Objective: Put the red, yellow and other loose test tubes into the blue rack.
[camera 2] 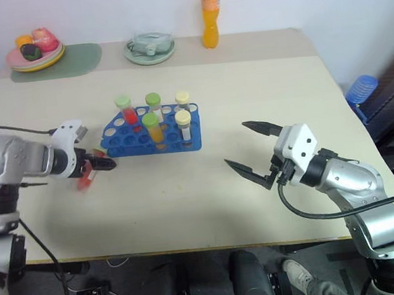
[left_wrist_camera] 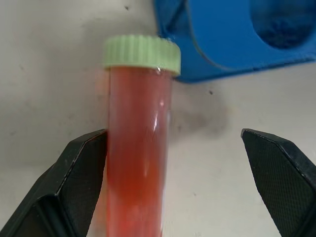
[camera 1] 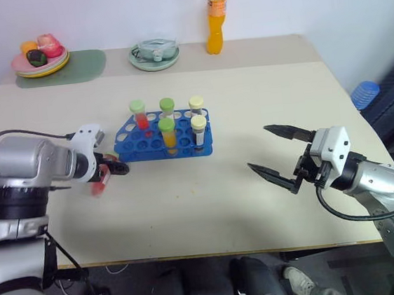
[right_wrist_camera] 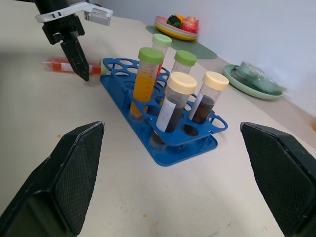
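A red test tube (left_wrist_camera: 138, 163) with a pale green cap lies flat on the table just left of the blue rack (camera 1: 131, 153). My left gripper (camera 1: 113, 172) points down over it, open; the tube lies between the fingers, against one of them. The rack holds several capped tubes upright, among them a yellow-orange one (camera 1: 168, 136), a red one (camera 1: 139, 116) and a dark one (camera 1: 199, 133). My right gripper (camera 1: 258, 147) hovers open to the right of the rack, holding nothing.
At the back of the table are a plate of fruit (camera 1: 40, 63) on a green mat (camera 1: 86, 66), a green dish (camera 1: 154, 55) and an orange drink bottle (camera 1: 216, 19). A blue object (camera 1: 365, 93) sits beyond the table's right edge.
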